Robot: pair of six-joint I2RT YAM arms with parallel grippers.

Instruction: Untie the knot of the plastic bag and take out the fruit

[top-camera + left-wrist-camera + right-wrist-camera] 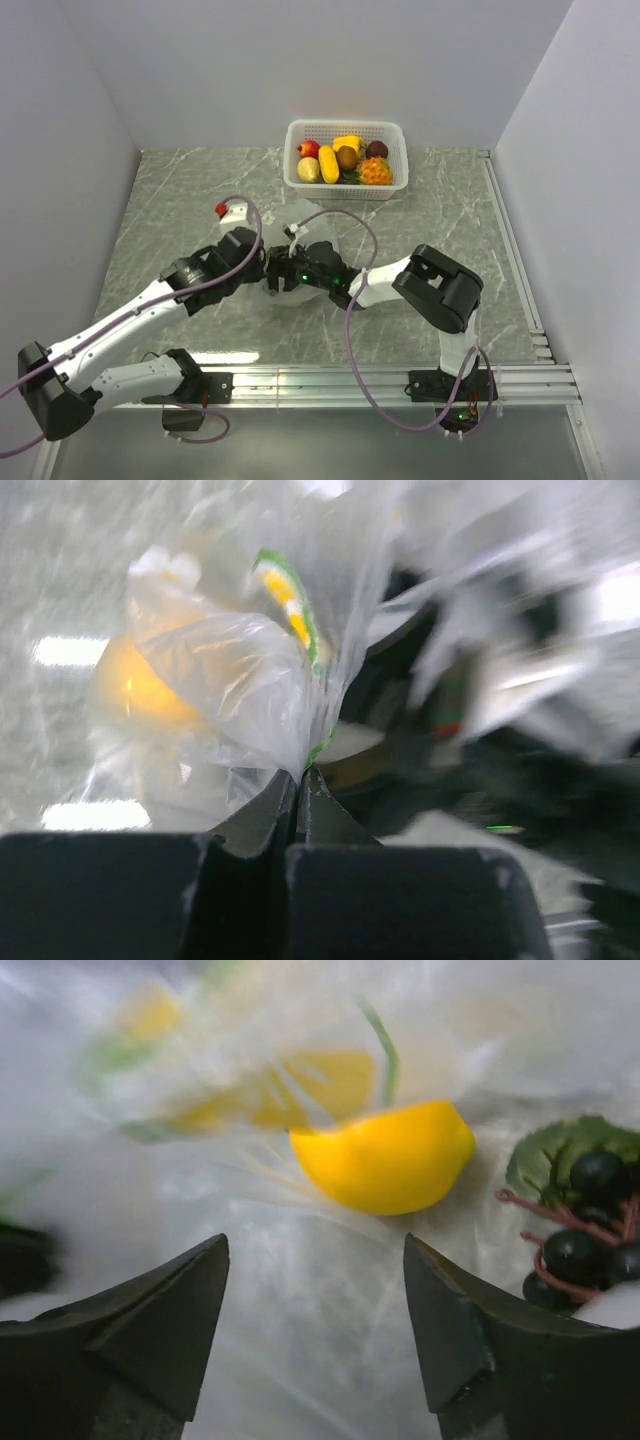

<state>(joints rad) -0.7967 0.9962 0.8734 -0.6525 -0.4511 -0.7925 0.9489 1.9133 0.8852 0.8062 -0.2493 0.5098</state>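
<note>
— Left end effector (300, 780) is clenched on a fold of the plastic bag (230, 670). Our right end effector (315, 1248) hangs released, close over the film.
— We see the bag mid-surface (470, 230), near the white basket (345, 126).
— We judge it light, soft, slippery and easily torn.
— Then we'd pinch bunched film at the knot, which we cannot make out, and avoid the yellow fruit (385, 1155) and grapes (580, 1230).

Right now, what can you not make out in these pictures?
1. Top view: the arms cover most of the bag; its knot is hidden.
2. Left wrist view: motion blur; only the left gripper, shut on plastic, is clear.
3. Right wrist view: the grapes are cut off by the right edge; the upper part is blurred.
</note>
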